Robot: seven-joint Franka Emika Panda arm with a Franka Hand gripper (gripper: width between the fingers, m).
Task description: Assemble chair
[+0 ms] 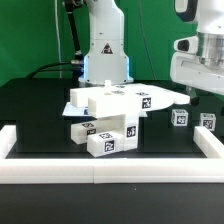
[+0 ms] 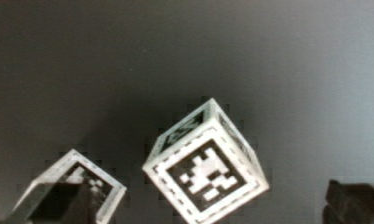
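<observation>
Pincer [image 1: 193,92] hangs released above a small tagged cube [image 2: 205,160]. Second cube [image 2: 74,188] sits near it; a skewed descent could knock either away

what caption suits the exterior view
Open pincer hovers above two small cubes, beside a pile of white chair parts.

The wrist view is blurred, one tagged cube [image 2: 74,190] cut off at its edge; in the exterior view the slab [image 1: 105,98] hides parts of the blocks [image 1: 108,140] beneath
</observation>
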